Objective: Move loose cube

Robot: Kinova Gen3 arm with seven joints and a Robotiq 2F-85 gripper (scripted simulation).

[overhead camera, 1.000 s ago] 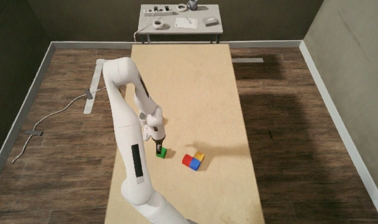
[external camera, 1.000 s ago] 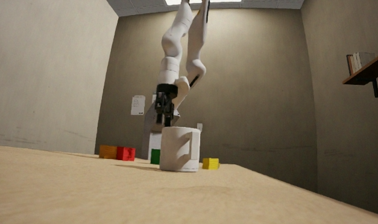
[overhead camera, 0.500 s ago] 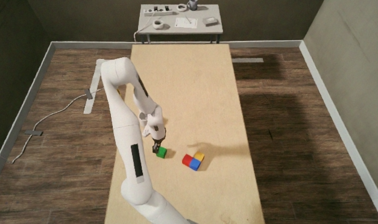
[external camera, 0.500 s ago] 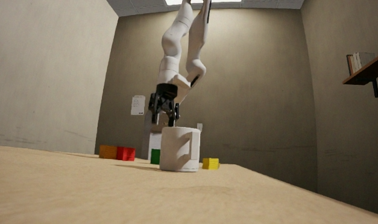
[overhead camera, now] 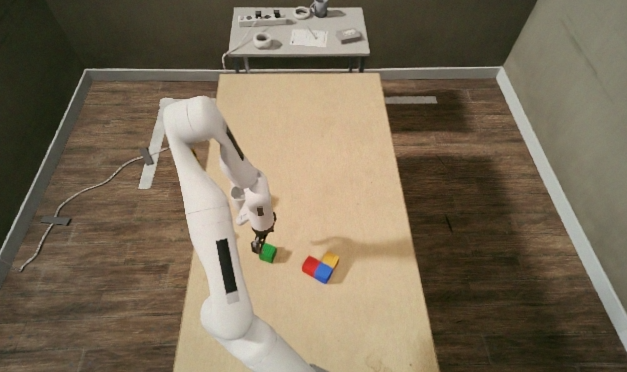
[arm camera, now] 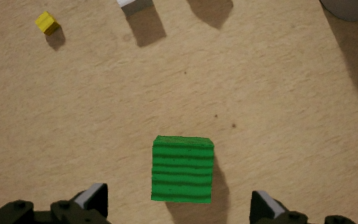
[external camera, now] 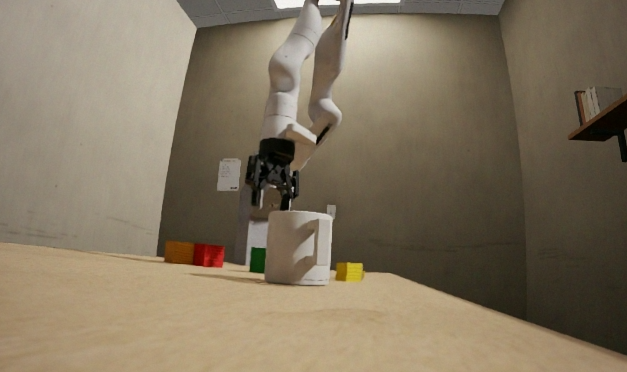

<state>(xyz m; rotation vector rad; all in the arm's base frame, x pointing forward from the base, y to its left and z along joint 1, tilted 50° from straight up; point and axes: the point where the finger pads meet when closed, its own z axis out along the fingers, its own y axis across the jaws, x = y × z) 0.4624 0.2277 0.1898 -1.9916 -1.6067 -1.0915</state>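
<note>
The loose green cube (overhead camera: 268, 253) (external camera: 257, 260) (arm camera: 182, 172) stands alone on the table, partly behind the mug in the exterior view. The red cube (overhead camera: 311, 266) (external camera: 210, 255), blue cube (overhead camera: 323, 273) and orange cube (overhead camera: 330, 260) (external camera: 179, 252) form an L, with blue touching both others. The open corner is between red and orange, on the far side in the top view. My gripper (overhead camera: 259, 245) (external camera: 271, 204) (arm camera: 179, 204) is open and empty, above the green cube. In the wrist view the cube appears between the fingers, slightly ahead of their tips, its sides roughly square to them.
A white mug (external camera: 293, 250) stands near the exterior camera. A small yellow block (external camera: 349, 271) (arm camera: 47, 23) and a pale grey block (arm camera: 136, 6) lie away from the green cube. A dark grey rounded object (arm camera: 351, 7) shows at the wrist view's top right.
</note>
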